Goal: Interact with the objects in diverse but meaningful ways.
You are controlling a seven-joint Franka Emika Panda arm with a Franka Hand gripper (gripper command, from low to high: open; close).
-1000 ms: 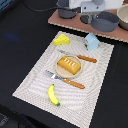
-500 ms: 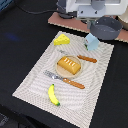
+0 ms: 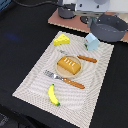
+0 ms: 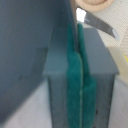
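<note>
The robot arm (image 3: 92,6) has risen a little since a second ago, and now sits at the top of the exterior view, above the grey pots (image 3: 107,27). The wrist view shows the hand (image 4: 76,75) closed — its green pads (image 4: 72,85) pressed flat together with nothing between them. On the striped placemat (image 3: 35,82) nothing has shifted: bread loaf (image 3: 69,65) on its plate, cheese wedge (image 3: 61,39) and milk carton (image 3: 91,41) at the far end, banana (image 3: 52,94) nearest — knife (image 3: 86,58) and fork (image 3: 65,80) flanking the plate.
</note>
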